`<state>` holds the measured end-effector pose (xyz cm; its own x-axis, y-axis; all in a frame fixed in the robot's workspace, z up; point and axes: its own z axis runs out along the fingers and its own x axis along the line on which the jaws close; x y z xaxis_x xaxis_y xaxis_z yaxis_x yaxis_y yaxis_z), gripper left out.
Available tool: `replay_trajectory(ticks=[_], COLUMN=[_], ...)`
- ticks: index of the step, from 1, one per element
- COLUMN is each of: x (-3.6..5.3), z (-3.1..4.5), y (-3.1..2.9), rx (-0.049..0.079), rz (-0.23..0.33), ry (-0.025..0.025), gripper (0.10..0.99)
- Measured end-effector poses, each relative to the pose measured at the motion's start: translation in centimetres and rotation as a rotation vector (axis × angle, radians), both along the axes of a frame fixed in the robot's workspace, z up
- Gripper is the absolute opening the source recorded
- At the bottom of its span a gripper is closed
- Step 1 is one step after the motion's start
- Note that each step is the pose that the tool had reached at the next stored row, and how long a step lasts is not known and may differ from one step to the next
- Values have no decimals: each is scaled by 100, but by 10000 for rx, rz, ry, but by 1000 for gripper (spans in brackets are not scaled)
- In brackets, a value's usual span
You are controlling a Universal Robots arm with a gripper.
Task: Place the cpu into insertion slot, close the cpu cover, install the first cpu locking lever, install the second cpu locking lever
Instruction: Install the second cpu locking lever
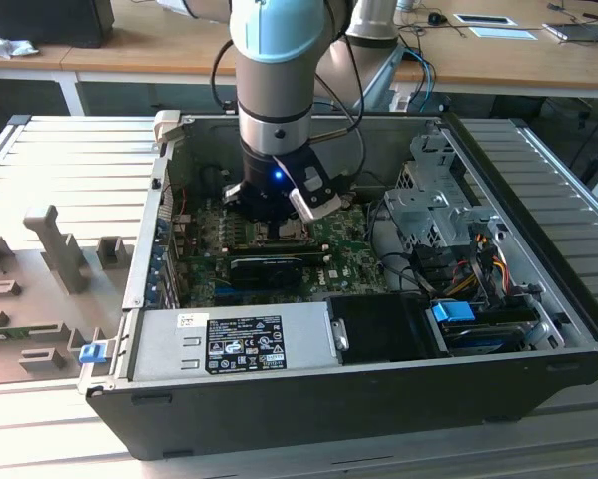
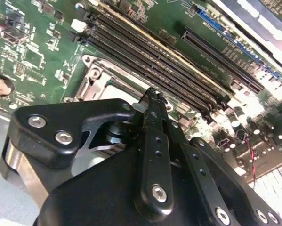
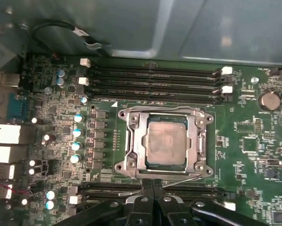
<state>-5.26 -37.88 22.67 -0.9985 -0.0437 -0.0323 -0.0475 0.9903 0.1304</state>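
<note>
One cpu (image 3: 166, 140) already sits in the insertion slot (image 3: 131, 141) with the cpu cover (image 3: 200, 141) closed over it; our end effector (image 3: 153, 184), fingers pressed together on nothing, hovers just beside the socket's edge, near a thin locking lever (image 3: 185, 179).

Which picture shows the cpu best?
The first wrist view: the cpu lies face-up in its slot, seen whole. In the second wrist view the tool hides most of that spot. In the exterior view the arm covers it.
</note>
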Motion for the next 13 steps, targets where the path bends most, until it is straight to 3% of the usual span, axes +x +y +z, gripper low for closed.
replay_trajectory(ticks=[5,7,10,11,13], x=[-5,-44,-114,-144,-156], z=[-103,-120,-131,-138,-148], y=[0,-5,-17,-29,-58], rx=[16,85,344,495,619], rz=[-2,-1,-1,-1,1], ry=[2,3,3,3,1], gripper=[106,106,106,106,106])
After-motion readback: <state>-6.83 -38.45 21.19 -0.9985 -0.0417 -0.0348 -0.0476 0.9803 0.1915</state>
